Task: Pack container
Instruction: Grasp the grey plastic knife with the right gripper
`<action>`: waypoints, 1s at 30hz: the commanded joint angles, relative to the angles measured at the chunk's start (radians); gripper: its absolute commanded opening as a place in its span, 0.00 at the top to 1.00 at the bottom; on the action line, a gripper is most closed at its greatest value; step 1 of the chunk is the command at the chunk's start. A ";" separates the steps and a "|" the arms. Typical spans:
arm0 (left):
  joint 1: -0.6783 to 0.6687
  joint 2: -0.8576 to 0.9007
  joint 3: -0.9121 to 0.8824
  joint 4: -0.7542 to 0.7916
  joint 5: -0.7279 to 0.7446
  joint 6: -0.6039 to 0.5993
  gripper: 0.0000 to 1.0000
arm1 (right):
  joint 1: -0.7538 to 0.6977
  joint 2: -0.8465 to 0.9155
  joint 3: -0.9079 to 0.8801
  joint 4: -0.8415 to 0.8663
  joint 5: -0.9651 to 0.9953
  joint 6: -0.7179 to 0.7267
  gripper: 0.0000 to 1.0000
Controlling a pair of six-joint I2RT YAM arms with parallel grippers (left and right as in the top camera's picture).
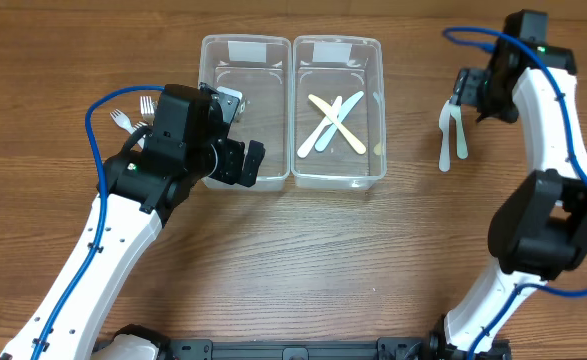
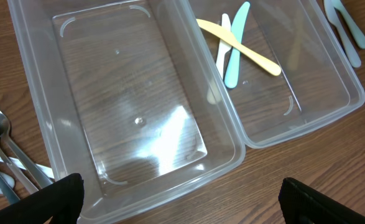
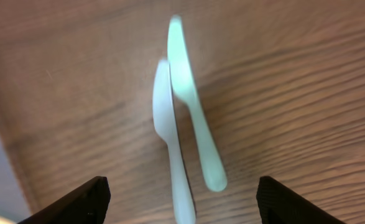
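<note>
Two clear plastic containers stand side by side. The left container (image 1: 245, 60) (image 2: 39, 118) is empty. The right container (image 1: 338, 182) (image 2: 319, 106) holds a yellow, a white and a mint plastic utensil (image 1: 333, 122) (image 2: 235, 46), crossed. My left gripper (image 1: 238, 165) (image 2: 182, 205) is open and empty at the left container's near edge. My right gripper (image 1: 463, 100) (image 3: 181, 202) is open and empty just above a white utensil (image 1: 444, 140) (image 3: 170, 137) and a mint utensil (image 1: 460, 138) (image 3: 191, 106), which lie side by side on the table right of the containers.
Several metal forks (image 1: 133, 112) (image 2: 2, 149) lie on the table left of the left container, beside my left arm. The white and mint utensils also show at the top right of the left wrist view (image 2: 347, 25). The table is wood.
</note>
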 commanded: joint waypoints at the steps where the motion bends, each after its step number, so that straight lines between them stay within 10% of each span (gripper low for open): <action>1: -0.008 0.011 0.028 0.004 0.016 -0.015 0.00 | 0.003 0.050 0.015 -0.014 -0.005 -0.055 0.22; 30: -0.008 0.011 0.028 0.004 0.015 -0.015 0.00 | 0.017 0.173 -0.137 0.022 -0.077 -0.071 0.60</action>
